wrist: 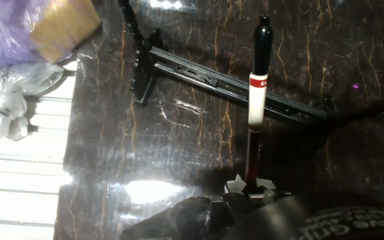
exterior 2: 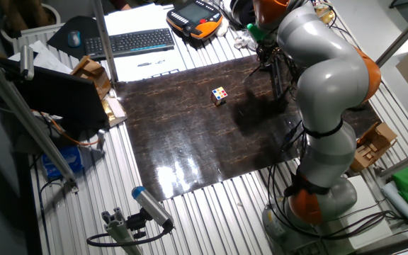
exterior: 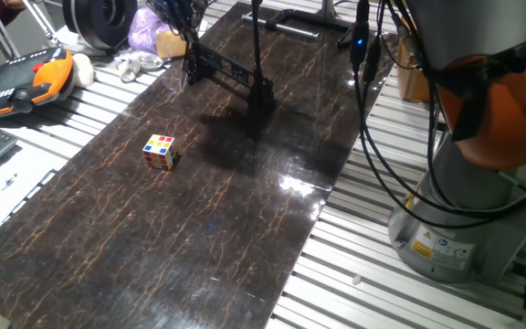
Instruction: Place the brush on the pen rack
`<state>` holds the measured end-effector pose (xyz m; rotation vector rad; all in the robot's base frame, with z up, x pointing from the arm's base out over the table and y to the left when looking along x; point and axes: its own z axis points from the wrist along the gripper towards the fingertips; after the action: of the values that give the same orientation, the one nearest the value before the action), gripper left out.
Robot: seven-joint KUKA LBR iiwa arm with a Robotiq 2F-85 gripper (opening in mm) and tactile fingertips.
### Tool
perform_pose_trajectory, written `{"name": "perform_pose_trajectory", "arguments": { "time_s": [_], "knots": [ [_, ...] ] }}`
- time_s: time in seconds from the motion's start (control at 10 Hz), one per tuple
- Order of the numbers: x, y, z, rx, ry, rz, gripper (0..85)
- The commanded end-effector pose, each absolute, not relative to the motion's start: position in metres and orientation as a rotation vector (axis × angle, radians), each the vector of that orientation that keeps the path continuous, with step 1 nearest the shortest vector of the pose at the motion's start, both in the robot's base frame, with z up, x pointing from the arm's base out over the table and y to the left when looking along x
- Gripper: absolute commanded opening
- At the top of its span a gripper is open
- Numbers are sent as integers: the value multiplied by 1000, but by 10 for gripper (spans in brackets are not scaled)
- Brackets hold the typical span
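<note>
In the hand view, nearest to us, we see our gripper (wrist: 251, 190) at the bottom edge, its fingers pinched together on the lower end of the brush (wrist: 257, 100). The brush runs up and away from us: a dark reddish shaft by the fingers, then a white section with a red band, then a black far end. It crosses over the long bar of the pen rack (wrist: 225, 81); we cannot tell whether it touches the bar or hangs just above it. The rack stretches slantwise across the dark marbled table mat (wrist: 179, 147), with a blocky black foot at its left end.

Further off, at the mat's upper left corner, lie a purple bag (wrist: 12, 27) and crumpled clear plastic (wrist: 9, 100).

From one fixed view, the puzzle cube (exterior: 161, 152) stands alone on the mat, well apart from the rack (exterior: 231, 75) at the far end.
</note>
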<state>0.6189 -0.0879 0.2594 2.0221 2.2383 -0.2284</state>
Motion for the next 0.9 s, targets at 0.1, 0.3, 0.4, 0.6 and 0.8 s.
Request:
{"name": "perform_pose_trajectory", "arguments": {
  "time_s": [0.1,0.3,0.4,0.6,0.8],
  "knots": [
    [620,-88,258,2024,2240,-228,10],
    [621,-91,257,2023,2246,-225,10],
    [622,-92,256,2027,2247,-220,10],
    [622,-93,255,2037,2241,-216,10],
    [622,-93,255,2043,2237,-214,10]
  ]
}}
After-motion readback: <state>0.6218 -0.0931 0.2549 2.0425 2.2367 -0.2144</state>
